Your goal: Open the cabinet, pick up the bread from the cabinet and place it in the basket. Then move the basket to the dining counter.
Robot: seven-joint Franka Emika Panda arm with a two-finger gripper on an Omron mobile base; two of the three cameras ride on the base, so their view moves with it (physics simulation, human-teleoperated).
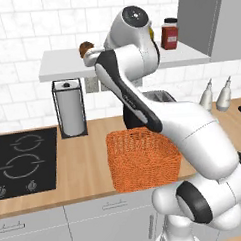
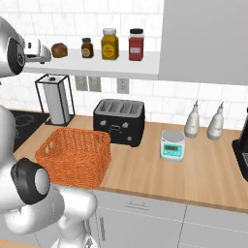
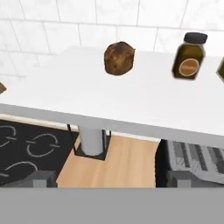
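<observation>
The bread [image 3: 119,58], a dark brown rounded lump, sits on the white cabinet shelf [image 3: 131,103] near its back left. My gripper [image 3: 111,179] is open, a short way in front of the bread, with nothing between its fingertips [image 3: 41,179]. In the right base view the gripper [image 2: 45,54] is level with the shelf's left end, just left of the bread [image 2: 59,50]. The orange wicker basket [image 1: 142,159] stands on the wood worktop below and holds nothing I can see. A grey cabinet stands closed at the right. The dining counter is out of view.
A small brown jar [image 2: 87,48], a yellow jar [image 2: 110,44] and a red jar [image 2: 136,44] line the shelf right of the bread. Below are a paper towel holder [image 2: 55,99], black toaster [image 2: 118,121], stove [image 1: 24,162], kitchen scale [image 2: 173,144] and two bottles [image 2: 193,121].
</observation>
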